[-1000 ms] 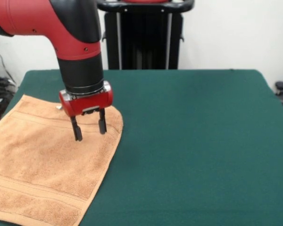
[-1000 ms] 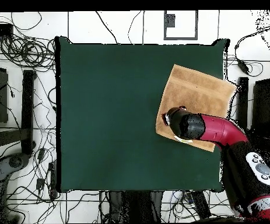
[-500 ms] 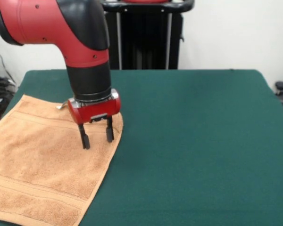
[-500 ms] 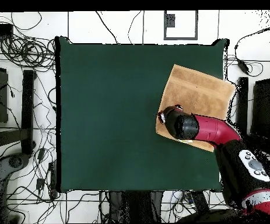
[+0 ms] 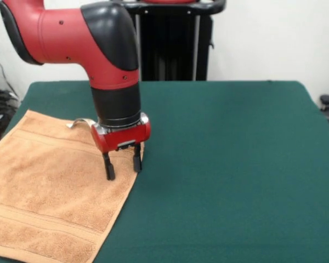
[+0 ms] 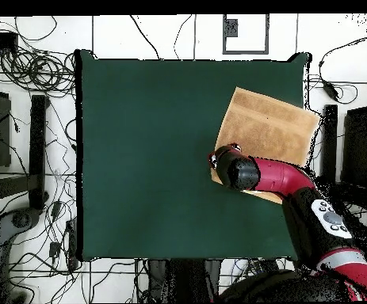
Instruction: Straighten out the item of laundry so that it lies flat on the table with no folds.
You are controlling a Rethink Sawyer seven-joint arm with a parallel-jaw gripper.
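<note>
We had the gripper (image 5: 121, 166) poised right over the towel's (image 5: 49, 192) edge, fingers (image 5: 108, 170) apart and holding nothing, the tips down close to the cloth, though we couldn't say whether they touched it. The towel itself lay spread near one side of the table (image 5: 225, 164), at the left of the front view, with the band stripes showing along two edges and what looked like the small tag (image 5: 71, 124) poking out at the far edge. It looked largely flat to us (the rounded corner by the gripper may have hidden a tuck, we couldn't tell).

The risk we saw: the gripper sat so near the border that closing there could catch only a thin lip of terry, and a pull would let it slip free. Or the fingers might pinch too deep and bunch the cloth, making a fresh fold where there was none. A drag toward the table's middle could also skew the whole towel rather than smooth it.

The front view gave us the finger gap and the height above the cloth. The overhead view hid all that beneath the arm (image 6: 269, 176), but it showed most of the towel's (image 6: 269, 127) outline, lying askew to the table (image 6: 147, 158) edges and close to one corner
</note>
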